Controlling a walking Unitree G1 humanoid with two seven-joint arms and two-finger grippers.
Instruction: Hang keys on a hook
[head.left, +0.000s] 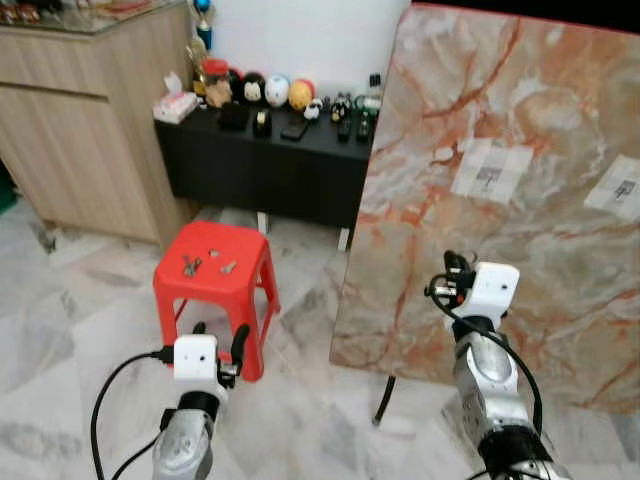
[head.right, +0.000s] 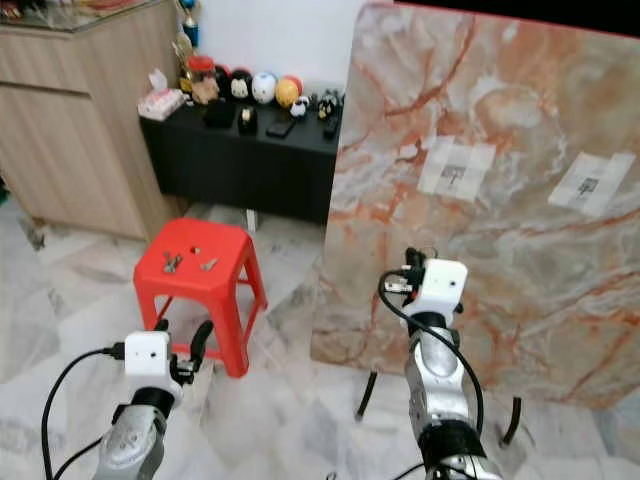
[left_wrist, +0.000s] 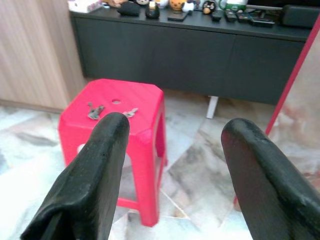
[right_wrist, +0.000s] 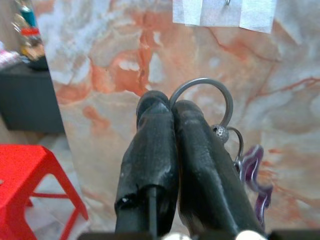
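Right hand (right_wrist: 172, 112) fingers pressed together, pinching key ring (right_wrist: 202, 97) w/ purple tag hanging off it. Hook (right_wrist: 227, 2) on taped patch of marble board (head.left: 520, 110) sits above and ahead of that hand, so reach goes up + fwd. Left hand (left_wrist: 172, 135) spread, idle, low by red stool (head.left: 212, 262), well apart from hook; right arm nearer.

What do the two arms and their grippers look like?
Both arms are silver metal, and each ends in a white boxy wrist block with black cables looping from it. The left gripper and the right gripper each have two long, rounded black fingers.
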